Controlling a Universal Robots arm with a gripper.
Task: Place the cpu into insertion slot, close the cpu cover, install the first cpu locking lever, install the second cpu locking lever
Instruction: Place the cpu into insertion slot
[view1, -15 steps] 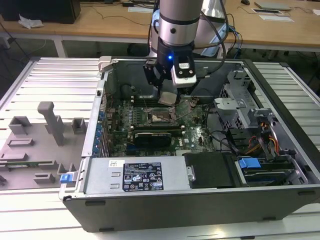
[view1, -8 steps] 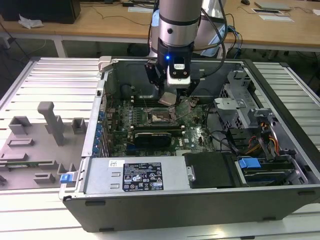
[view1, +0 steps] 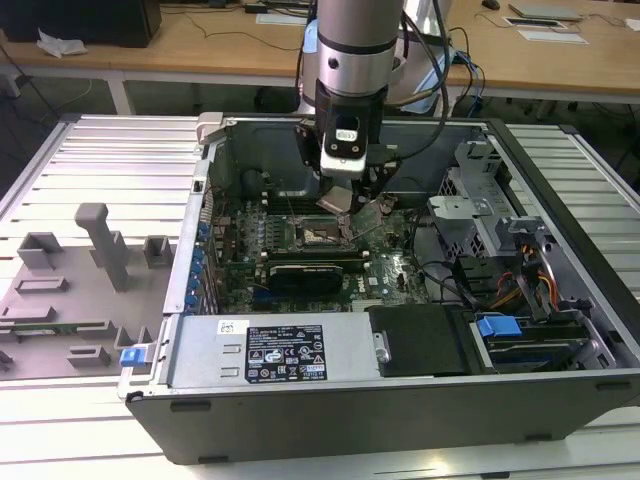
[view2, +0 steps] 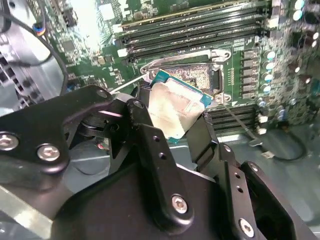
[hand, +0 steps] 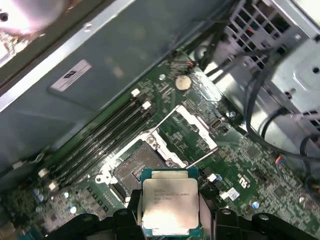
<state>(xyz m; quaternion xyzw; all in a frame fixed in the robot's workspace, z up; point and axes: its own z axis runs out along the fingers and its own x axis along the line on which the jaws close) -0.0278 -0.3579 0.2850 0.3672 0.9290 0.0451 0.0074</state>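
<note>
Silvery-topped cpu (hand: 171, 200) clamped in my gripper (hand: 171, 212), hovering close above bare insertion slot (hand: 134, 170); cpu cover (hand: 195, 131) flipped open. My read: placing, closing, locking all left.

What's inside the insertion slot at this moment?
The insertion slot shows a bare pin field, no chip seated. The cpu, clamped in the claw, hides one corner in the first wrist view.
</note>
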